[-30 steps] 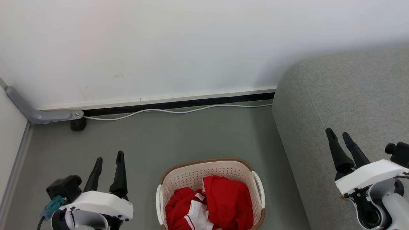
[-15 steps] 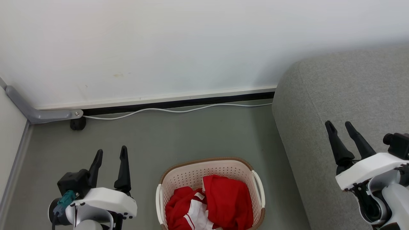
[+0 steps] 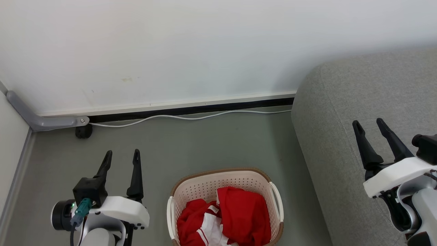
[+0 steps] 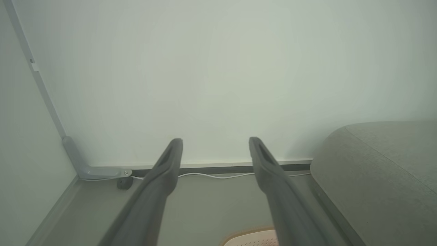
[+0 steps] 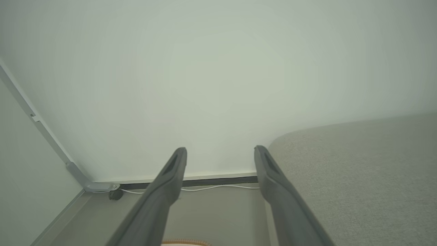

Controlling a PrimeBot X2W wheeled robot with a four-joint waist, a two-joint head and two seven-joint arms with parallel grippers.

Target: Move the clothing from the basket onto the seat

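Grey seat (image 3: 358, 95), then a basket (image 3: 205, 186) of red clothing (image 3: 244, 215).
The seat runs off the right edge. The basket, bottom centre, is cropped at its near end, with the clothing heaped inside. The left gripper (image 3: 122, 153) at lower left and the right gripper (image 3: 368, 123) at right gape wide, holding nothing.

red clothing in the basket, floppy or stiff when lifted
The crumpled red fabric clothing is bunched in folds, so it will likely droop when lifted. Pieces overlap in the cream perforated plastic basket, so one may drag another.
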